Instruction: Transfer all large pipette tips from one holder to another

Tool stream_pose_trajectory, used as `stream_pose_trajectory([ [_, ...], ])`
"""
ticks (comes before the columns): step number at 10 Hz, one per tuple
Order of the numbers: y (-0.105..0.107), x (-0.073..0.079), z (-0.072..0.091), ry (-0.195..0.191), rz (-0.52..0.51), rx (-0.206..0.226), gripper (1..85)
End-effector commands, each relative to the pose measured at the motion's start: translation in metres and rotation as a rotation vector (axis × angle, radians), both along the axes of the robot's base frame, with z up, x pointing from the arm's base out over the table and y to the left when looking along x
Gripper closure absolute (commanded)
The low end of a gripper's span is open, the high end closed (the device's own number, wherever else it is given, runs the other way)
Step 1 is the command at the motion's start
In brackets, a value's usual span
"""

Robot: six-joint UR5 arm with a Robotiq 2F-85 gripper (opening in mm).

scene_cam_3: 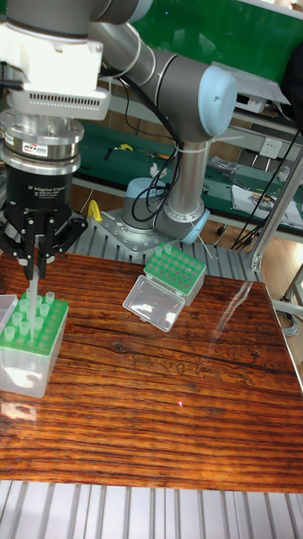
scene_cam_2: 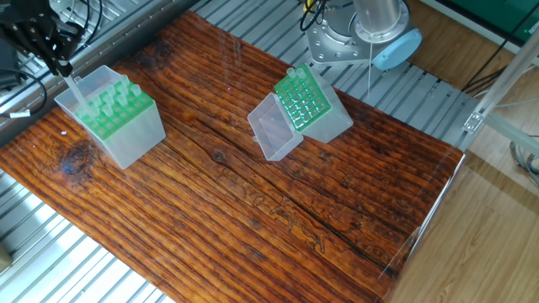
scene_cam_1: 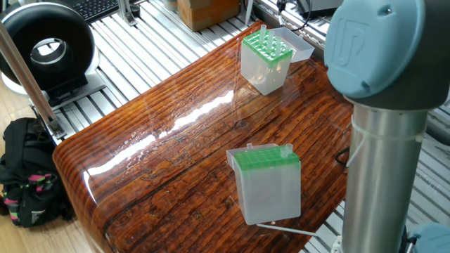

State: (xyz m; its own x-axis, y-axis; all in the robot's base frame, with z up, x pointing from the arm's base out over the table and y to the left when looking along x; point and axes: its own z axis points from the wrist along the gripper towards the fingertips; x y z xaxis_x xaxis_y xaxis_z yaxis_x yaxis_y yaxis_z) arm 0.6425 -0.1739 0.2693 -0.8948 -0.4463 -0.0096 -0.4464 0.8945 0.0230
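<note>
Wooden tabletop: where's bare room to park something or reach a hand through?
Free: the wide strip of wooden tabletop between the two clear boxes with green racks, and the whole near edge in the tall fixed view. Crowded: the left box, where the gripper holds a translucent pipette tip, and the far box with its open clear lid.
</note>
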Motion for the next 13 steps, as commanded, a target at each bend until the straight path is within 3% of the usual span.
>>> stream_pose_trajectory([
  [1,0.002,0.001,-0.001,-0.001,0.023,0.007,72.7],
  [4,0.003,0.004,-0.002,-0.006,0.040,0.013,65.3],
  [6,0.006,0.006,-0.004,-0.010,0.058,0.028,54.3],
  [10,0.008,0.007,-0.007,-0.003,0.041,0.030,53.7],
  [13,0.028,0.000,-0.006,0.018,0.004,0.046,53.7],
])
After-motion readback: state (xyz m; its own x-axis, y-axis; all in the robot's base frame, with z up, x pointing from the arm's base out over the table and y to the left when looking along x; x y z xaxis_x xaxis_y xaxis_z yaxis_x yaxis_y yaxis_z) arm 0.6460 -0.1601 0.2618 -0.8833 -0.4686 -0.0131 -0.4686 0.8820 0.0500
